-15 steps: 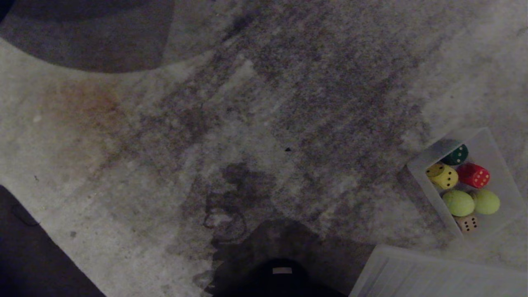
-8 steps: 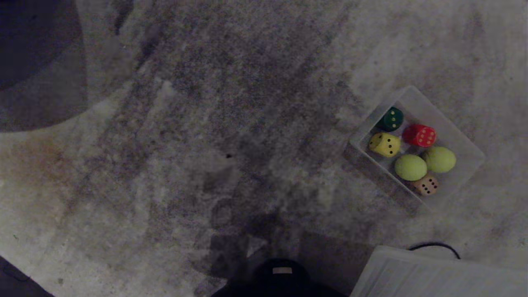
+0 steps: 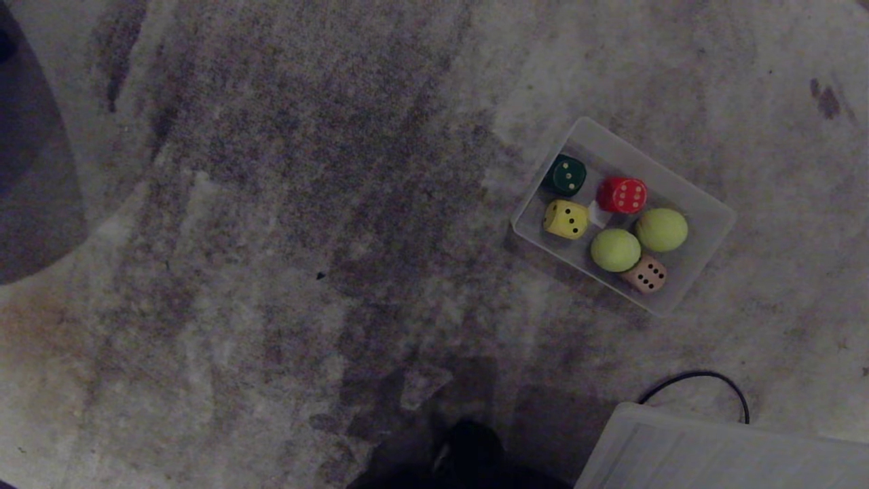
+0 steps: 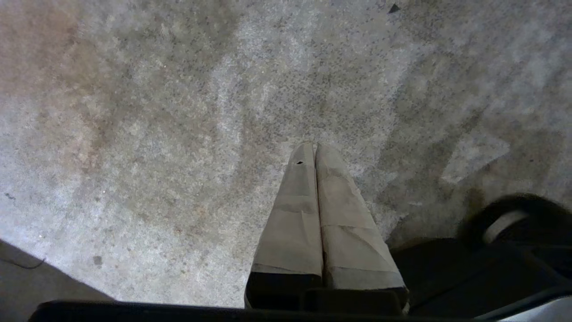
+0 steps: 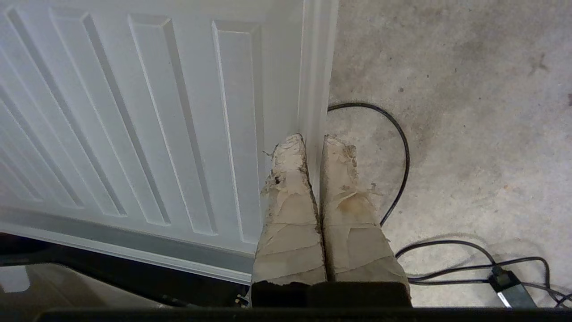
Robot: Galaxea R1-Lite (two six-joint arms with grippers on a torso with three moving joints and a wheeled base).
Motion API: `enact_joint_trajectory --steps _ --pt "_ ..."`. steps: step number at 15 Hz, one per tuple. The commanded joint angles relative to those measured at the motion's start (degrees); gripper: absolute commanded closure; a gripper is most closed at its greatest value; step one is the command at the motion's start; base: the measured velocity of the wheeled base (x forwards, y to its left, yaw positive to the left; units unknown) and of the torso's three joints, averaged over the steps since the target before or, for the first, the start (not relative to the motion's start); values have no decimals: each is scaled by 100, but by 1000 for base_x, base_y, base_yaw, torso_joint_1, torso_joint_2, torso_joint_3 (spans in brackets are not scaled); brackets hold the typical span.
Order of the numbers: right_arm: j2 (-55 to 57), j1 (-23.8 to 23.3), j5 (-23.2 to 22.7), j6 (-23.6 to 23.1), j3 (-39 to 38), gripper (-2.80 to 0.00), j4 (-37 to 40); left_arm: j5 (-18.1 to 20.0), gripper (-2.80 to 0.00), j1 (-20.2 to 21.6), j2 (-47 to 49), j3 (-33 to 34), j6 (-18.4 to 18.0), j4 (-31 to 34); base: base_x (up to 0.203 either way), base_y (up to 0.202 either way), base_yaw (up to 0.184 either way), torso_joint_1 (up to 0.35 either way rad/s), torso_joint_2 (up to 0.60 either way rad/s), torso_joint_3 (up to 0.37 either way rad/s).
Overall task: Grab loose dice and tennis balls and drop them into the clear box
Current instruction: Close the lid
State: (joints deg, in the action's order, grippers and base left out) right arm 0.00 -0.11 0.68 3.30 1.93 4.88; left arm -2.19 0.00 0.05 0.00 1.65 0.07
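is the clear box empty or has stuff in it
Not empty: the clear box holds four dice and two tennis balls.

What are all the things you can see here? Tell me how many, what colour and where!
clear box: one, see-through, on the floor, right of middle in the head view
dice: four in the box, dark green, red, yellow, tan
tennis balls: two, yellow-green, in the box
ribbed panel: one, clear-white, low right
cable: black, looped on the floor beside the panel
floor: grey, stained
left pincer: taped tan, shut, empty, over bare floor
right pincer: taped tan, shut, empty, by the panel's edge
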Motion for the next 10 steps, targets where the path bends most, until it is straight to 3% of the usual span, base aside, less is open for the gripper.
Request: enact_joint_trajectory --steps 1,6,10 --pt "9 2 2 4 1 0 5 0 0 9 4 9 -13 1 0 0 0 0 0 0" --pt "9 2 2 4 1 0 5 2 0 9 4 9 -33 -7 0 0 0 0 0 -5" --pt "9 2 2 4 1 0 5 0 0 9 4 9 -33 -7 0 0 0 4 2 -164"
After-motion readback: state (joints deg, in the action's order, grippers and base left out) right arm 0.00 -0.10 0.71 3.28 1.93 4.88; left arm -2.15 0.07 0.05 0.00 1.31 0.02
